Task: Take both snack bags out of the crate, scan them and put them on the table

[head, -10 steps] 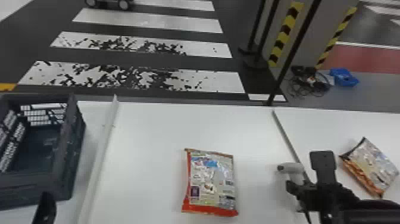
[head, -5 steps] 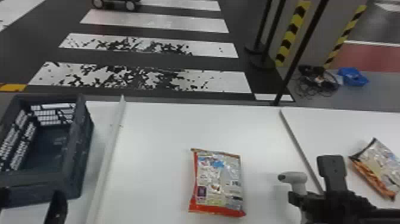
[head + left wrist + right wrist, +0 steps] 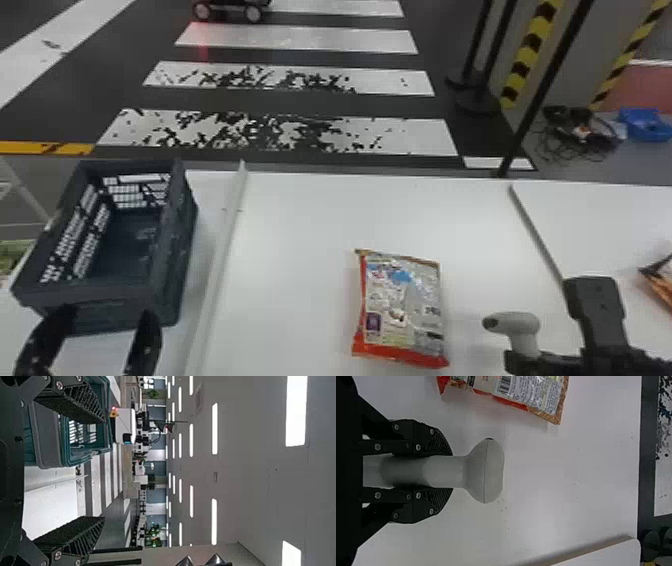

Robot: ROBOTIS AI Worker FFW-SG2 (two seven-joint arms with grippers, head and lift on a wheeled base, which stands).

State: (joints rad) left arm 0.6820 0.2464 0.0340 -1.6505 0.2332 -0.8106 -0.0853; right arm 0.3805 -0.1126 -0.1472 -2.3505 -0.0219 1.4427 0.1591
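Where the white table [image 3: 300, 220] ends at its far edge, a dark floor with a worn zebra crossing [image 3: 280, 132] spreads out beyond it. Two low dividers run from that far edge toward me, a left divider [image 3: 220, 270] and a right divider [image 3: 535, 230], splitting the surface into three parts.

Left of the left divider, up by the far edge, I have the dark blue-grey slatted plastic crate [image 3: 170, 280], open at the top. My left gripper [image 3: 107, 312] is at the crate's near side with its fingers apart, nothing between them; whether they touch the crate, I cannot tell.

Off toward the table's right, my right gripper [image 3: 520, 361] is closed around the handle of a pale grey handheld barcode scanner, one finger along each side of the grip.

Between the dividers, well in from the far edge, the first snack bag [image 3: 402, 305] lies flat, a red band along its near end and its printed side up; my right wrist view shows a barcode on it. It sits left of the scanner, apart from it. Past the right divider, at the right edge of my head view, lies the other snack bag [image 3: 662, 285], only a dark and orange corner of it in sight.

Smallest is the barcode scanner [image 3: 515, 325] itself, its rounded head clear above my fingers.
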